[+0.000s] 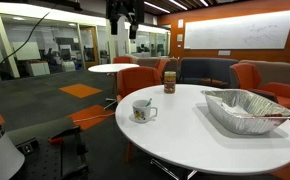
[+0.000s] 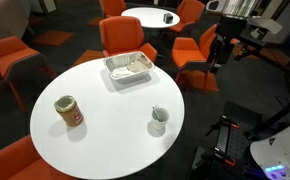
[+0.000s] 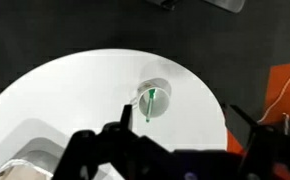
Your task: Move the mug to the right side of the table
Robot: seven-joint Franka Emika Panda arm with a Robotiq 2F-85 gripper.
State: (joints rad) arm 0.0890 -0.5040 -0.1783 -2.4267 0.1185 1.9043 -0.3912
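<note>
While the black gripper [image 3: 185, 140] hangs spread and empty, the small white ceramic mug [image 3: 155, 97] looks rigid, light, breakable; best pinched at its rim.

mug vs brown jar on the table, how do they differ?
Colour: the mug is white, the jar brown. Shape: the mug has a side handle and an open top; the jar looks taller, has no handle and seems lidded. Place: the mug stands by one edge of the table, the jar by the opposite edge. Both stand upright, well apart.
</note>
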